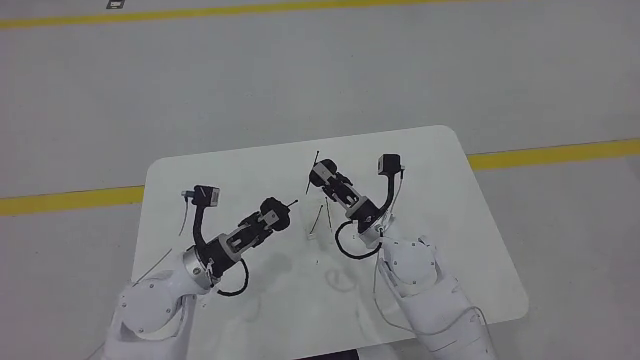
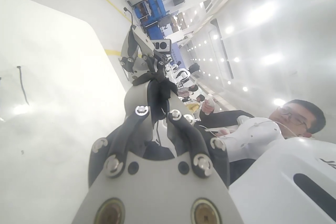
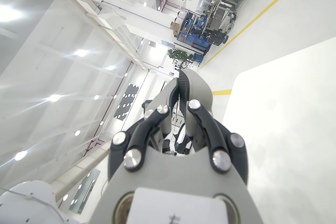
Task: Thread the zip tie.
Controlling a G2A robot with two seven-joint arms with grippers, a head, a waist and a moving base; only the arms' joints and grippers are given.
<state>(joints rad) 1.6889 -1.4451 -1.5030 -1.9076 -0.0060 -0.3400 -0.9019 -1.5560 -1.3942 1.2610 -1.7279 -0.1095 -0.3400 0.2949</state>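
1. Grey floor [image 1: 300, 70] crossed by yellow lines [image 1: 300, 5] surrounds a white bench [image 1: 440, 160] with rounded corners.
2. Zip tie [image 1: 316, 160]: a thin black strip held above the middle of the bench. It stands nearly upright at the tip of the right end effector [image 1: 322, 172] and sticks out above and below that tip.
3. Right end effector [image 3: 180, 83]: its ribbed black pads are pressed together at the tip, clamped on the zip tie.
4. Left end effector [image 1: 283, 207]: just beside the right one, tip pointing toward it. Its fingers [image 2: 153, 93] are drawn together, and a short dark point projects from the tip; what that point is cannot be told.
5. Spare tie [image 2: 22, 83]: stands nearly upright on the bench, apart from both end effectors.
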